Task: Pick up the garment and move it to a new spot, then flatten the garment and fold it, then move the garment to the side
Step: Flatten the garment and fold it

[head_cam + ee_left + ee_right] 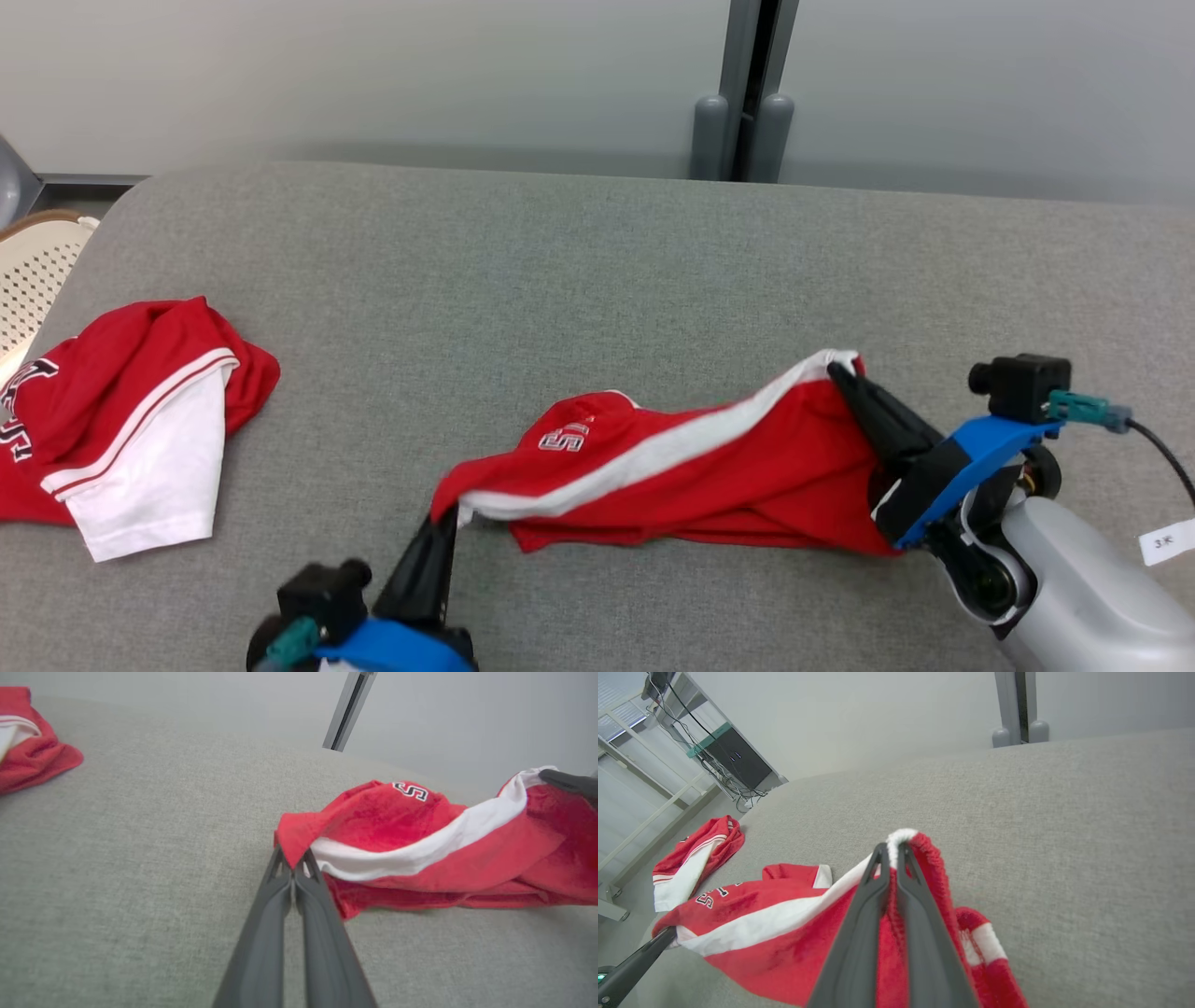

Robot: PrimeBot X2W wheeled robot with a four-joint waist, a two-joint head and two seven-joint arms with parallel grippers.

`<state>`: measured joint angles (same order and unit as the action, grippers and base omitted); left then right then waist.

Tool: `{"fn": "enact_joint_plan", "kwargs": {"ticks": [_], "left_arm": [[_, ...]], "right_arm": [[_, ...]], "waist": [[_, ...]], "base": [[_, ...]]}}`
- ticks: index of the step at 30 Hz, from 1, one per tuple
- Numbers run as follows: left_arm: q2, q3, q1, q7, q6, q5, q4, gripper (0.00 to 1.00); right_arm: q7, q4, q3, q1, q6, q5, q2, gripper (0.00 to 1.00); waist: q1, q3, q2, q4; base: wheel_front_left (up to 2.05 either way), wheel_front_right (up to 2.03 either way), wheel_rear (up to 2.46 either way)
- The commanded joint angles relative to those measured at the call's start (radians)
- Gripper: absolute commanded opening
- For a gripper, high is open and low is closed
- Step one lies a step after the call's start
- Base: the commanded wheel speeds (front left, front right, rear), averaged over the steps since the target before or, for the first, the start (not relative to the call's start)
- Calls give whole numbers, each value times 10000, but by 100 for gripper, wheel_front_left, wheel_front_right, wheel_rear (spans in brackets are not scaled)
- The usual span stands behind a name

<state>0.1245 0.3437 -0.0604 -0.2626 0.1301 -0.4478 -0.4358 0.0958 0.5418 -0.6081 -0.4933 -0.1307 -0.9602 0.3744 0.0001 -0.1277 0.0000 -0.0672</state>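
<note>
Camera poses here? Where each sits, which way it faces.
Head view: on the head, facing down at the table; left tool and right tool pinch ends of the red garment.
Left wrist view: on the left wrist, along its shut fingers toward the garment.
Right wrist view: on the right wrist, along its fingers, toward the left tool.
Shared: all show the second garment.

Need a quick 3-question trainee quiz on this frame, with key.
1. True or false: the left gripper and the right gripper are each shut on an end of the stretched garment.
2. Where is the second garment? A: crumpled on the grey surface, to the robot's left. B: hanging from the right gripper. C: under the stretched garment.
3. What colour is the band running along the stretched garment?
Key: 1 true; 2 A; 3 white.
</note>
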Motion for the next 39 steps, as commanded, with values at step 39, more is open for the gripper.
{"fn": "enact_joint_plan", "kwargs": {"ticks": [39], "left_arm": [[2166,540,-11127,39,-4,-1969,-594,0]], "right_arm": [[1689,-1799,3135,-6263,1,4625,33,0]], "waist": [[-1,-2641,0,649]], "base": [[0,0,0]]}}
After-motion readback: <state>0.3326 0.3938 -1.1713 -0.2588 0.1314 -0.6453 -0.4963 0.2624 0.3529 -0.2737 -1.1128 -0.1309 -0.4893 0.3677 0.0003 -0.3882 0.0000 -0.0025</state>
